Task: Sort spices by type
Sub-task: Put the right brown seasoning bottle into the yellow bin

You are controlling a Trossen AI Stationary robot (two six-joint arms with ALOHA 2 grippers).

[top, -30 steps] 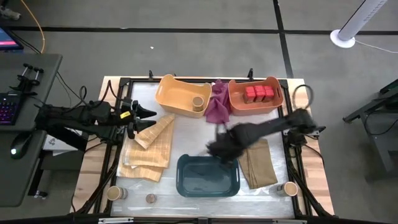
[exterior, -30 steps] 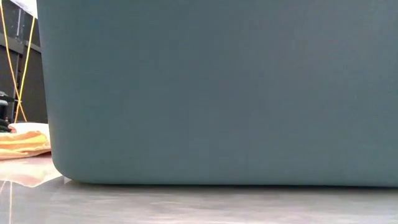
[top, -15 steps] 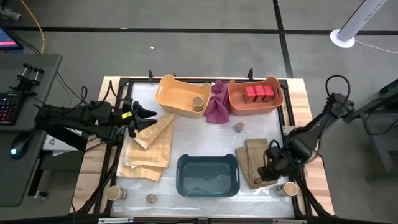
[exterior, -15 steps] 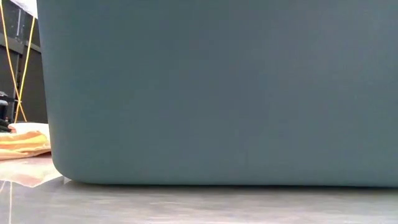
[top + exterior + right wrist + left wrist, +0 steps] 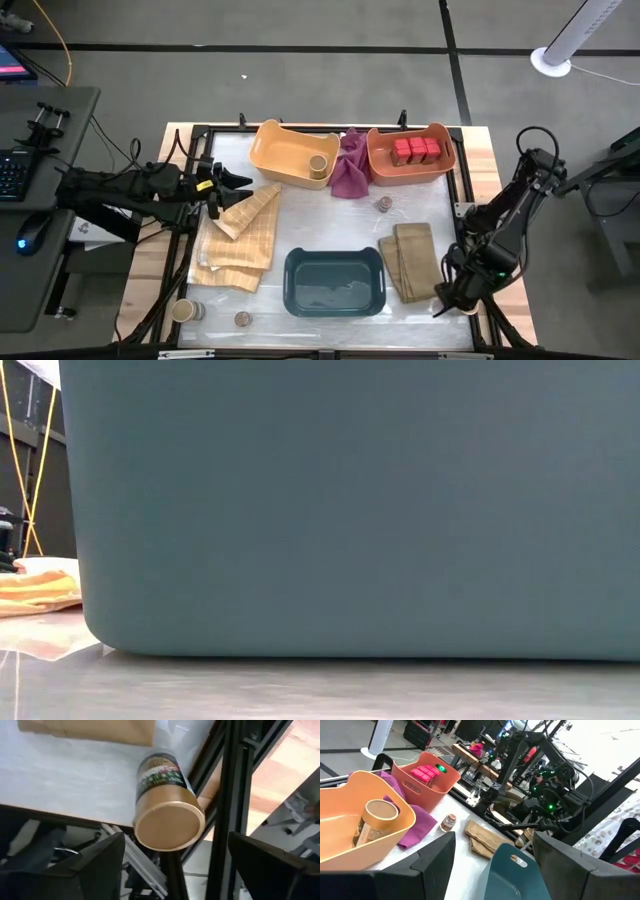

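Observation:
My right gripper (image 5: 452,297) is open at the table's near right corner, over a tan cylinder (image 5: 167,802) that it hides in the high view. In the right wrist view the cylinder stands on the table between and beyond my two fingers, apart from them. Red blocks (image 5: 416,150) sit in the orange-red bin. One tan cylinder (image 5: 318,165) stands in the yellow bin, another (image 5: 183,310) at the near left corner. Small dark-topped jars stand at mid table (image 5: 383,204) and at the near edge (image 5: 241,320). My left gripper (image 5: 240,182) waits open at the left side.
A teal bin (image 5: 335,283) sits near the middle of the near edge and fills the low view (image 5: 350,510). Folded tan cloths lie left (image 5: 243,235) and right (image 5: 412,260) of it. A magenta cloth (image 5: 350,165) lies between the two far bins. The black frame rail (image 5: 235,785) runs beside the cylinder.
My right arm has swung fast from the table's middle, beside the teal bin's far edge, toward the near right corner and come down over the tan cylinder there. The small jar at mid table shows now that the arm has left.

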